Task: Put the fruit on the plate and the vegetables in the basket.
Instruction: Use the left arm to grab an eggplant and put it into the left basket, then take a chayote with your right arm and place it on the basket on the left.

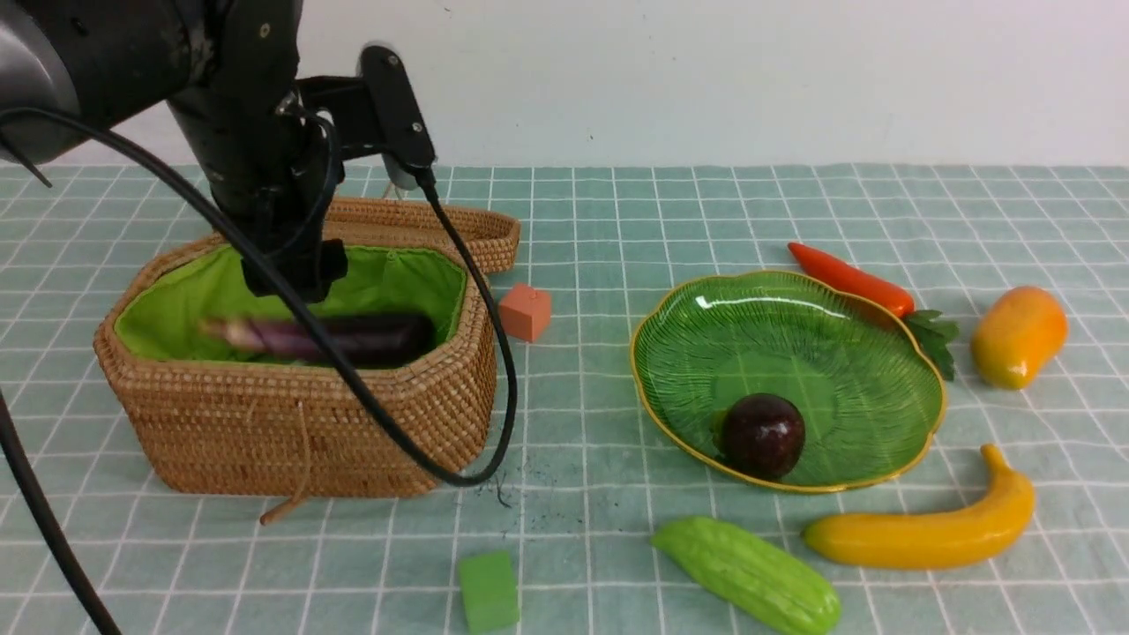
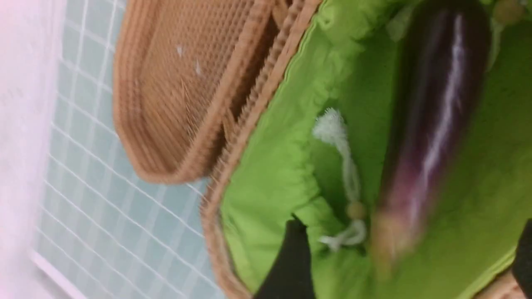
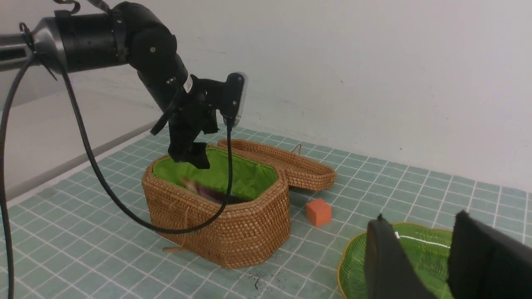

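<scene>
The purple eggplant (image 1: 370, 339), blurred, lies inside the green-lined wicker basket (image 1: 300, 423). My left gripper (image 1: 293, 275) hangs just above it, open and empty; in the left wrist view its dark fingers (image 2: 293, 257) stand wide apart around the eggplant (image 2: 436, 104). The mangosteen (image 1: 763, 434) sits on the green plate (image 1: 882, 353). The carrot (image 1: 847, 278) lies behind the plate, the mango (image 1: 1019, 335) to its right, the banana (image 1: 926, 534) and bitter gourd (image 1: 750, 573) in front. My right gripper (image 3: 419, 218) hovers part open, high up and short of the plate (image 3: 353, 265), out of the front view.
The basket's lid (image 1: 441, 225) lies open behind it. An orange cube (image 1: 526, 311) sits between basket and plate. A green cube (image 1: 488, 589) rests near the front edge. The left arm's black cable (image 1: 494, 370) loops down in front of the basket.
</scene>
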Robot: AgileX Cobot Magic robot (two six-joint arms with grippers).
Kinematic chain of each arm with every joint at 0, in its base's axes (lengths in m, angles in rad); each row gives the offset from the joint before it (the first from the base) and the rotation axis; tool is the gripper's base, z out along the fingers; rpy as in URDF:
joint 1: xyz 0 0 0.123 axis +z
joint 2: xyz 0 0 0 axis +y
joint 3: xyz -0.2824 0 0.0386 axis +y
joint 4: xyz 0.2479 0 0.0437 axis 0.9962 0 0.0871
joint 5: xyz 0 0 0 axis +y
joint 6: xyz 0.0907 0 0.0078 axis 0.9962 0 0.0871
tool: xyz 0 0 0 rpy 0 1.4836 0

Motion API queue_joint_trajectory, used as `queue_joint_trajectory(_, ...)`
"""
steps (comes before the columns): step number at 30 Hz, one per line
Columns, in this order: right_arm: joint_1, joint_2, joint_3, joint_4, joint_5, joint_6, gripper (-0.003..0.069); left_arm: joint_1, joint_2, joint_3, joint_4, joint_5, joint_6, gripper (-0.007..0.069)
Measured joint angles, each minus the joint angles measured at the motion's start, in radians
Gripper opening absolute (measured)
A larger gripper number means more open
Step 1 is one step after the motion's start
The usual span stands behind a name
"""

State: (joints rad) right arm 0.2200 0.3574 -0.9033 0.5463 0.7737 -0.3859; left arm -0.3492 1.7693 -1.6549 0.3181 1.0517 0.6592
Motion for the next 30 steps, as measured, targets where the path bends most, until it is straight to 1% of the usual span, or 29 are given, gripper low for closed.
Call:
queue_joint_trajectory(1,0.000,0.000,0.000,0.000,0.001,0.000,0.0236,0.000,0.000,0.000,-0.003,0.000,-0.009,0.0652)
queue_joint_trajectory(2,0.000,0.000,0.000,0.000,0.012,0.000,0.0235,0.000,-0.005,0.000,-0.029,0.004,-0.081,0.0654)
queue_joint_trajectory(3,0.000,0.000,0.000,0.000,0.023,0.000,0.0235,0.000,-0.010,0.000,-0.057,0.004,-0.137,0.0640)
queue_joint_trajectory(4,0.000,0.001,-0.003,-0.001,0.041,0.006,0.0235,0.000,-0.019,0.000,-0.091,0.002,-0.186,0.0614)
queue_joint_trajectory(5,0.000,0.005,-0.012,-0.006,0.067,0.018,0.0235,-0.003,-0.031,0.000,-0.144,-0.001,-0.241,0.0563)
queue_joint_trajectory(6,0.000,0.010,-0.021,-0.012,0.087,0.028,0.0235,-0.007,-0.042,0.000,-0.174,-0.004,-0.266,0.0519)
queue_joint_trajectory(9,0.000,0.040,-0.068,-0.054,0.177,0.076,0.0235,-0.042,-0.088,0.000,-0.249,-0.022,-0.325,0.0317)
queue_joint_trajectory(11,0.000,0.084,-0.112,-0.104,0.269,0.123,0.0235,-0.100,-0.141,0.000,-0.295,-0.050,-0.386,0.0092)
queue_joint_trajectory(13,0.000,0.132,-0.142,-0.139,0.344,0.159,0.0235,-0.150,-0.193,0.000,-0.318,-0.058,-0.452,-0.0001)
queue_joint_trajectory(14,0.000,0.151,-0.149,-0.152,0.371,0.168,0.0235,-0.167,-0.218,0.000,-0.318,-0.058,-0.472,-0.0013)
queue_joint_trajectory(16,0.000,0.219,-0.159,-0.169,0.418,0.190,0.0235,-0.218,-0.278,0.010,-0.325,-0.059,-0.531,-0.0013)
queue_joint_trajectory(19,0.000,0.315,-0.159,-0.170,0.439,0.199,0.0235,-0.273,-0.378,0.077,-0.325,-0.087,-0.583,-0.0013)
queue_joint_trajectory(22,0.000,0.469,-0.159,-0.153,0.436,0.202,0.0235,-0.355,-0.570,0.292,-0.325,-0.177,-0.631,-0.0013)
queue_joint_trajectory(24,0.009,0.544,-0.159,-0.142,0.423,0.202,0.0235,-0.386,-0.680,0.409,-0.325,-0.226,-0.659,-0.0013)
queue_joint_trajectory(25,0.011,0.553,-0.159,-0.142,0.420,0.202,0.0235,-0.392,-0.693,0.439,-0.325,-0.239,-0.668,-0.0013)
queue_joint_trajectory(26,0.036,0.608,-0.159,-0.142,0.411,0.200,0.0235,-0.410,-0.783,0.544,-0.326,-0.287,-0.696,-0.0013)
queue_joint_trajectory(28,0.093,0.689,-0.159,-0.149,0.395,0.189,0.0235,-0.424,-0.912,0.689,-0.326,-0.353,-0.729,-0.0013)
queue_joint_trajectory(30,0.166,0.772,-0.159,-0.186,0.370,0.183,0.0235,-0.428,-1.041,0.821,-0.326,-0.411,-0.759,-0.0013)
